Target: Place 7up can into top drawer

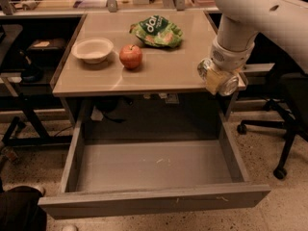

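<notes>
Small silvery aluminium 7up can [227, 84]: tilted, clasped in gripper [215, 77], at front right edge of table [163, 71]. Wide shallow grey top drawer [154, 200]: pulled open, below can.

Drawer interior: the wide, shallow grey top drawer [144, 170] is pulled out, and its flat bottom is open from above.
Drawer edges: low side walls and a plain front panel ring that space.
Over the drawer's rear: the beige table top [168, 69] roofs the back strip.
Over the drawer's right rear corner: the two-finger gripper [214, 78] is clamped on the silvery 7up can [227, 84], with open air beneath.
Behind the drawer, on the table: a red apple [130, 56], a white bowl [93, 49] and a green snack bag [157, 31].
Right of the drawer: a black wheeled chair base [279, 143] stands on the floor.
</notes>
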